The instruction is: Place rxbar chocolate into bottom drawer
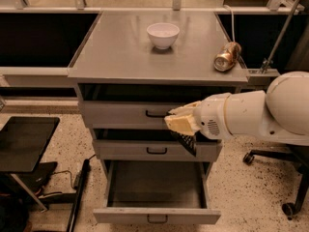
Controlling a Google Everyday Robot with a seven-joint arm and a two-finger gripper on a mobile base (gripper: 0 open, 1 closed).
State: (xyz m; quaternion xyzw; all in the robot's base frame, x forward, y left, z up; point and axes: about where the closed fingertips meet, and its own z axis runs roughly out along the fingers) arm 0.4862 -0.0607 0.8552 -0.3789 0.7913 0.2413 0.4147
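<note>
My gripper (179,123), with pale yellow fingers, is in front of the cabinet between the top and middle drawer fronts, right of centre. It is shut on the rxbar chocolate (187,142), a dark flat bar that hangs down from the fingers over the middle drawer's front. The bottom drawer (157,217) is pulled open below, with its grey inside showing and nothing visible in it. The gripper and bar are well above the drawer's opening.
A white bowl (162,34) stands on the grey cabinet top (116,57). A gold-silver can (227,56) lies on its side at the right edge. A black stand (24,141) and cables are on the floor at left, and an office chair base (289,178) at right.
</note>
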